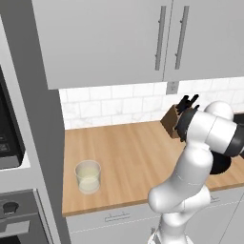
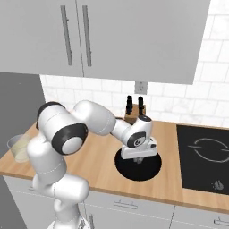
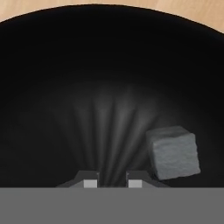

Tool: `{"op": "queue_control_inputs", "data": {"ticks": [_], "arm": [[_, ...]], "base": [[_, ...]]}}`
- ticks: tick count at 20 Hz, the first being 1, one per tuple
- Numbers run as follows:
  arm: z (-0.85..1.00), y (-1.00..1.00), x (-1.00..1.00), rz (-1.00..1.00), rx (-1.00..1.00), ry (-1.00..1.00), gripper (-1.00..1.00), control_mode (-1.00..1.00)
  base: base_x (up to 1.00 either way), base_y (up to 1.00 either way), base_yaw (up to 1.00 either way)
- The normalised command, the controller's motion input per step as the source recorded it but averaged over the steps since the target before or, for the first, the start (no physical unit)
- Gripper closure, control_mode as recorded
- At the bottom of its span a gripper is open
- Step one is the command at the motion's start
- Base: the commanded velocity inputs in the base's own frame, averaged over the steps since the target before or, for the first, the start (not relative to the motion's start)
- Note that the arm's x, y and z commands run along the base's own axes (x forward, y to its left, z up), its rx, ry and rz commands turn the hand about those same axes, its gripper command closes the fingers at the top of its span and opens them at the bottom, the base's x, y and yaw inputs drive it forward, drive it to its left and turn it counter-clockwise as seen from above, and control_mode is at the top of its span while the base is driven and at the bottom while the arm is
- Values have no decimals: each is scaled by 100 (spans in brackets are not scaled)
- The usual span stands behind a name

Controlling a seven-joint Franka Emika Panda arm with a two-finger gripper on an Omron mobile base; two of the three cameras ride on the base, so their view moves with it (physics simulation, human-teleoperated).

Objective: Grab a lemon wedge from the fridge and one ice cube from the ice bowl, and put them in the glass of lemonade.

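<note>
Grey ice cube (image 3: 173, 152) lies in black round bowl (image 2: 152, 170), at 3 o'clock of end effector (image 3: 112, 180), just beside, not between fingertips. End effector narrow, partly open, empty, low inside bowl. Clear short glass of pale lemonade (image 1: 88, 177) on wooden tabletop (image 1: 128, 157), well apart at 9 o'clock.

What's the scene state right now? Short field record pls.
gripper: lowered into the black bowl, jaws partly open, nothing visibly between the fingertips
ice cube: grey, lying in the bowl just beside the fingertips, not gripped
glass of lemonade: upright on the wooden counter, near its left end, apart from the arm
knife block: at the backsplash behind the arm
cooktop: right of the bowl
</note>
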Motion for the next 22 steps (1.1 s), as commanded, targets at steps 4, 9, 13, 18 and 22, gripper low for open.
{"op": "queue_control_inputs", "data": {"ticks": [4,9,13,18,22], "arm": [[15,0,-24,0,0,0,100,-100],[25,17,-20,0,0,0,100,-100],[23,46,-19,0,0,0,100,-100],[41,51,-39,1,0,-2,100,-100],[54,54,-39,3,0,-2,100,-100]], "base": [[0,0,0],[0,0,0],[0,0,0],[0,0,0],[0,0,0]]}}
